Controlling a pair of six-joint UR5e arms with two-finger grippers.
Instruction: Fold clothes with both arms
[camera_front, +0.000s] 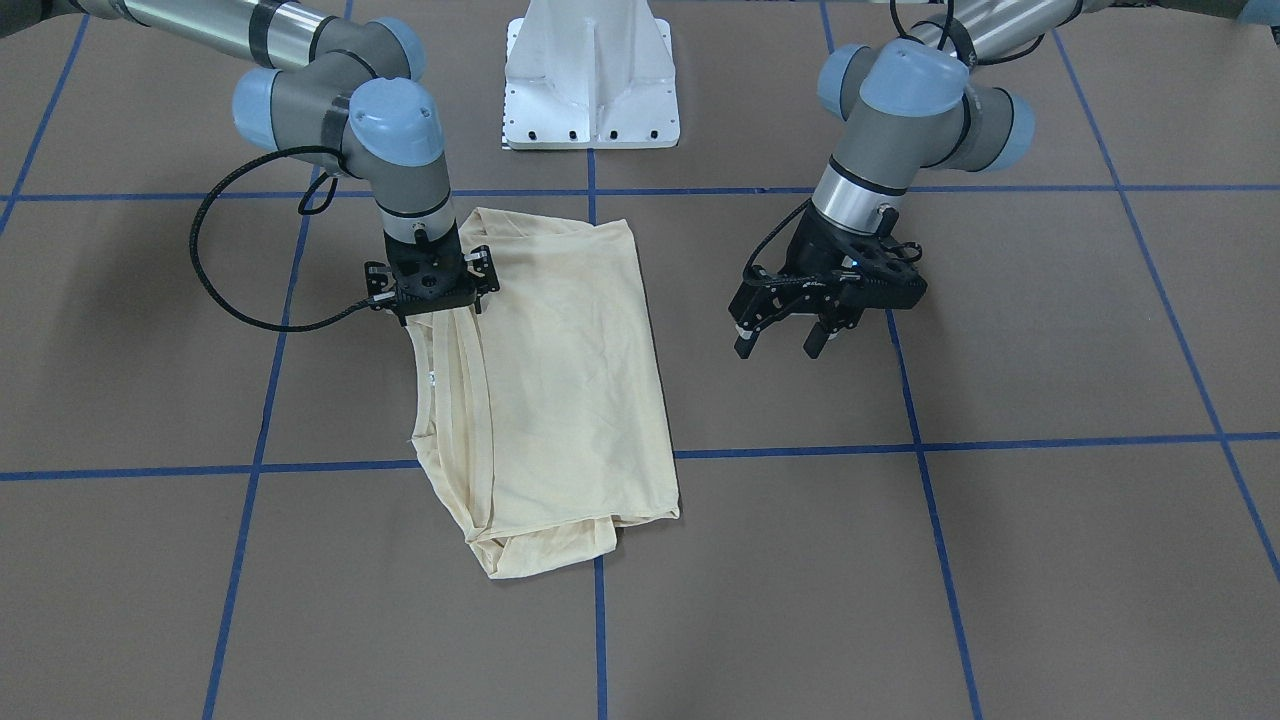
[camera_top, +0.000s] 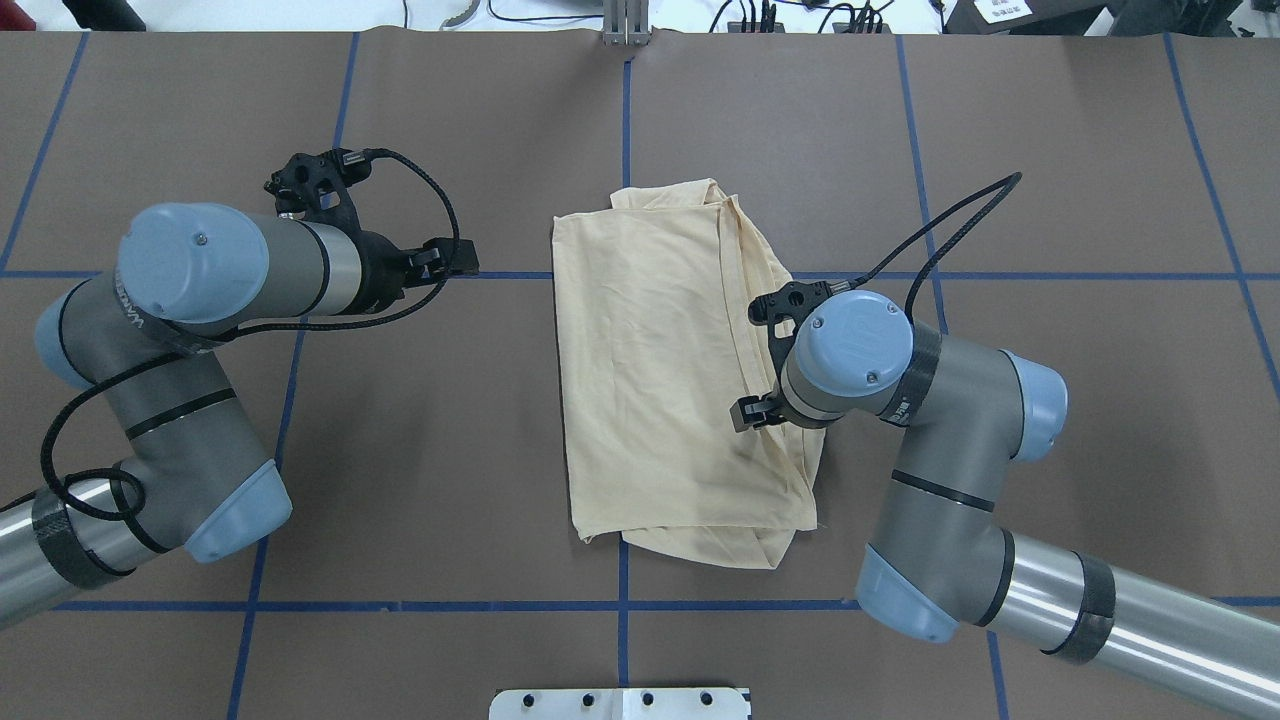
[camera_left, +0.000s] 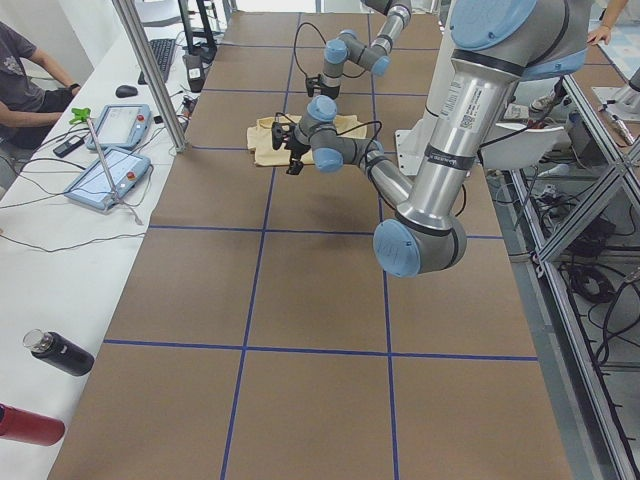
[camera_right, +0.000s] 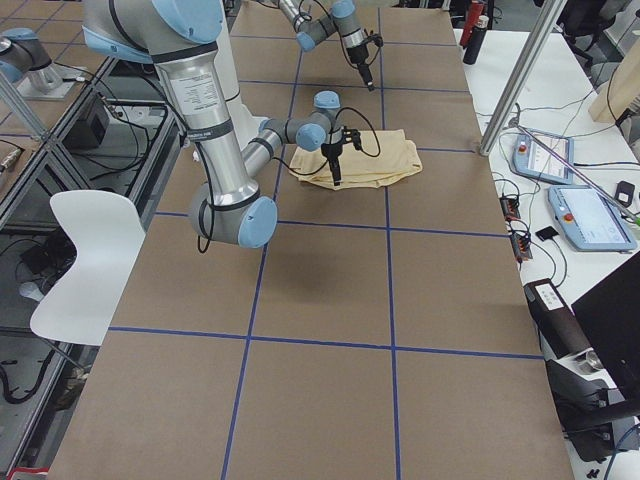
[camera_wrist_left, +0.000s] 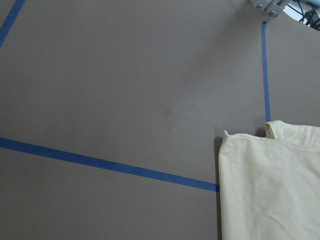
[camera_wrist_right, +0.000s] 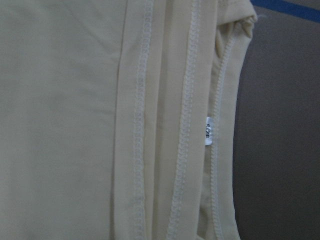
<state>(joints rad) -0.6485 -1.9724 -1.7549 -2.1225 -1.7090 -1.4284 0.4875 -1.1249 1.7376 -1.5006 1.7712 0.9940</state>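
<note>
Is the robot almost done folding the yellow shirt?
Pretty far along, it seems. Done: the shirt already lies as a folded rectangle on the table, no sleeves sticking out. In hand: the right gripper is down on its layered edge; it is open, not pinching the cloth. The left gripper hangs open beside the shirt, touching nothing. Left: maybe one more fold.

a: which arm is which?
b: the near, large one is the left arm (camera_left: 440, 150). its forearm reaches over the brown table (camera_left: 300, 300), and the left gripper (camera_left: 290, 160) hangs by the near edge of the cream t-shirt (camera_left: 262, 150). how the jaws stand cannot be told. the small, far one is the right arm (camera_left: 345, 55).
a: and the side bench?
b: a seated person (camera_left: 20, 75), two pendants (camera_left: 105, 180), a dark bottle (camera_left: 60, 352) and a red bottle (camera_left: 25, 425).
</note>
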